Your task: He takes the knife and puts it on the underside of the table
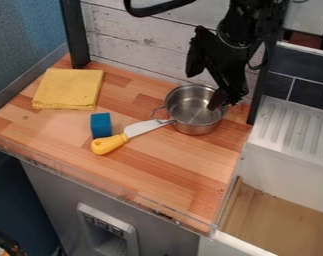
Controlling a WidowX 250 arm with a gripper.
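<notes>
Camera view: the step in hand is judged to be the approach to the knife (134, 134), which is not yet grasped. It is seen lying flat near the middle of the bench (165, 187), its yellow handle turned toward the front edge and left corner, its blade toward the back right corner. The blade's tip is set right by the loop handle of the pot (192, 120); whether they touch cannot be told.

The end effector (203, 90) is held above the pot, near the back edge, with its fingers spread and nothing pinched between them. For the next move, it should be lifted clear of the pot's rim, brought across toward the front left, and lowered over the knife, with care taken that the block (101, 125) is not knocked. By "underside", the strip along the front edge is perhaps meant.

Counted on the bench are one knife, one pot, one block and one cloth (69, 89). The pot is placed near the back edge, toward the right corner; the cloth is laid by the back left corner; the block is stood between cloth and knife handle, just beside the latter. One sink (294, 210) is set past the right edge.
</notes>
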